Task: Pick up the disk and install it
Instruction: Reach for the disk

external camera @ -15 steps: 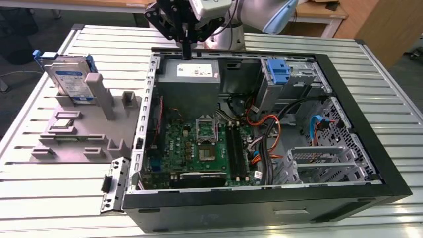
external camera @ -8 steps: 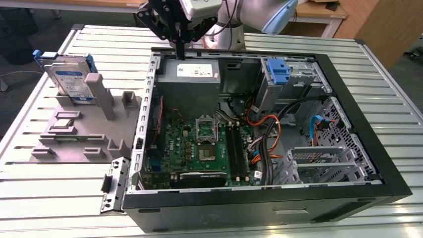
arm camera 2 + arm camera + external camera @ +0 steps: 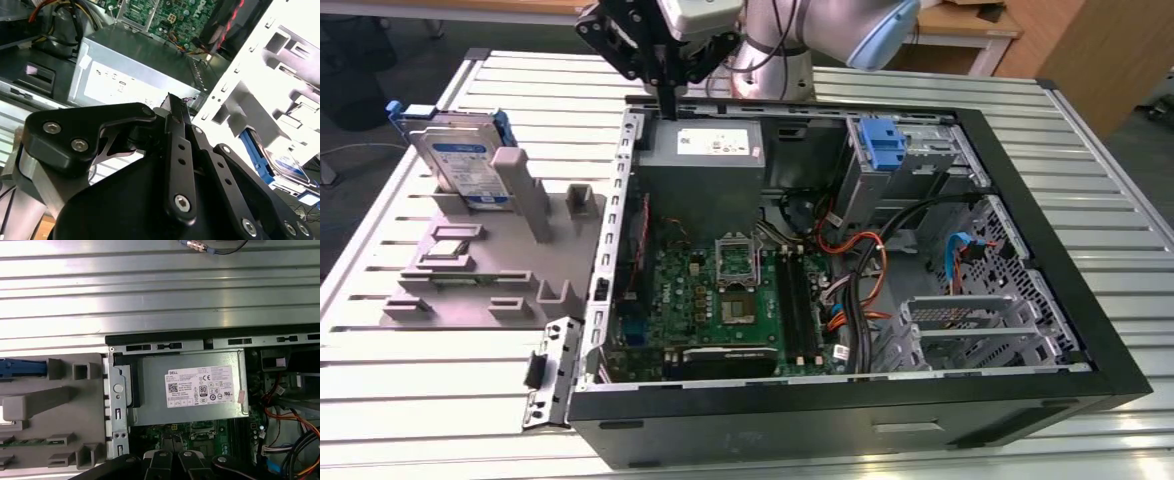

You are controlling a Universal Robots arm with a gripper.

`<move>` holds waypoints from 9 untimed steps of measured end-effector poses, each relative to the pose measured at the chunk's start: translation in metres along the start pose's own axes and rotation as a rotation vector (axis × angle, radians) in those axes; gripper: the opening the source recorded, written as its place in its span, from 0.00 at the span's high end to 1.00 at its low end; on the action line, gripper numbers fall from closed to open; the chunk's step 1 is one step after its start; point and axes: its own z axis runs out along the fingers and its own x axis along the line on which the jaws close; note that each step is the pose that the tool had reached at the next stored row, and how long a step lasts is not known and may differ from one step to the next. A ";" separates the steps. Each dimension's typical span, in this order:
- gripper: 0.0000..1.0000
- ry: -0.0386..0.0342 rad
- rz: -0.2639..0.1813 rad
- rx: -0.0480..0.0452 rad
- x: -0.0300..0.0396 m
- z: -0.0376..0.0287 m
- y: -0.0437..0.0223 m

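**Tool** (image 3: pixel 670 108): black, fingers pressed together into one thin bar with nothing between them. It hangs over the far edge of the open computer case (image 3: pixel 854 405), just above the grey power supply (image 3: pixel 707 150). In the second wrist view its linkage hides much of the case.

**Disk** (image 3: pixel 464 160): upright in the grey holder (image 3: pixel 480 275) on the table (image 3: pixel 400 400), at the exterior view's left, well apart from the tool. The holder hides its lower part. In the first wrist view the disk (image 3: pixel 20 368) is an edge-on blue strip, cut off by the frame.
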 end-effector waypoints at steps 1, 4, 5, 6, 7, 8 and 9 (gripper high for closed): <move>0.89 -0.0005 0.000 -0.0001 0.0033 -0.0001 -0.0002; 0.89 -0.0027 0.000 -0.0001 0.0137 -0.0005 -0.0010; 0.89 -0.0035 0.000 -0.0002 0.0171 -0.0006 -0.0013; 0.89 -0.0044 0.000 -0.0003 0.0203 -0.0006 -0.0015; 0.89 -0.0051 0.000 -0.0005 0.0232 -0.0007 -0.0017; 0.89 -0.0054 0.000 -0.0005 0.0250 -0.0007 -0.0019; 0.89 -0.0055 0.000 -0.0005 0.0257 -0.0007 -0.0019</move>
